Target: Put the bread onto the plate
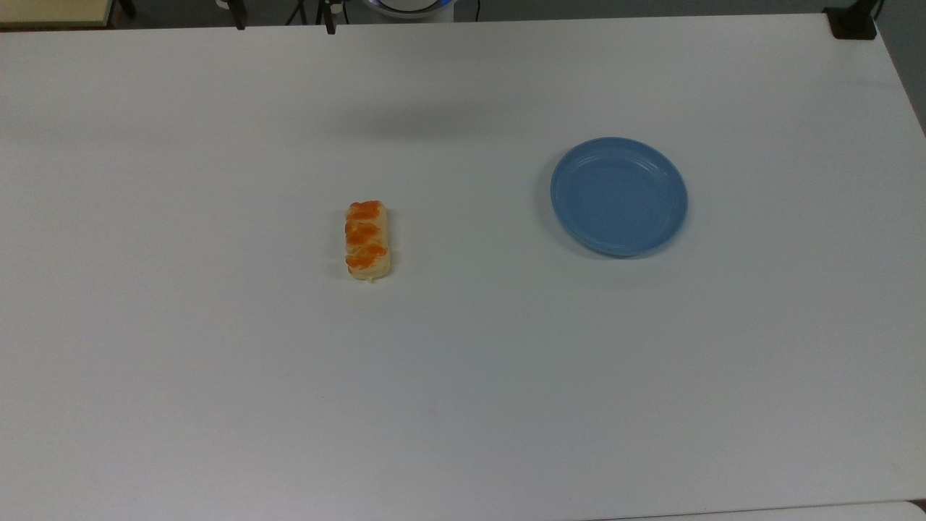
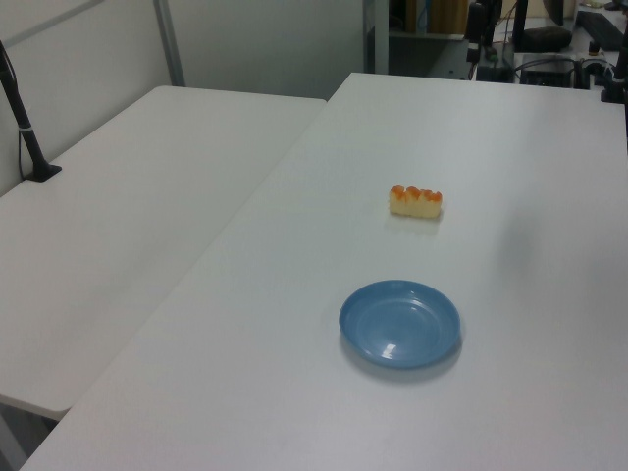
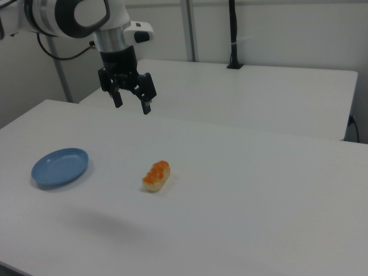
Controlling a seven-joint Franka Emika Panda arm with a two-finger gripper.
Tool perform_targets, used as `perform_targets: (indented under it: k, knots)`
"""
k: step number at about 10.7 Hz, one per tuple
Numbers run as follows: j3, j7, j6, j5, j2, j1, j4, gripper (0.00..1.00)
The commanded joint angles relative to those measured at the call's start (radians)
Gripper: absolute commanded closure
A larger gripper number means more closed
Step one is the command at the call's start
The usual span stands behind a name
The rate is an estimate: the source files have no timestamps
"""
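Note:
The bread (image 1: 367, 240), a small pale-yellow loaf with orange-brown glazed bumps, lies flat on the white table near its middle; I also see the bread (image 2: 416, 200) in the left view and the bread (image 3: 156, 176) in the right view. The blue plate (image 1: 618, 196) sits empty to the top view's right of it, well apart; the plate (image 2: 400, 323) and the plate (image 3: 60, 167) appear in the side views too. My gripper (image 3: 131, 105) hangs open high above the table, up and to the right view's left of the bread, holding nothing.
A second white table (image 2: 128, 206) adjoins this one on the left view's left. A black pole (image 3: 233, 34) stands clamped on it. The robot base (image 1: 409, 9) sits at the top view's far edge.

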Motion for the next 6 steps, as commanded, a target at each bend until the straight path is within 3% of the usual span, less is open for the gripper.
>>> perform_targets:
  k: [1,6]
  knots:
    - [-0.014,-0.010,0.025,0.020,-0.006,0.013,-0.013,0.00]
    - [-0.016,-0.019,0.025,0.018,-0.003,0.011,-0.013,0.00]
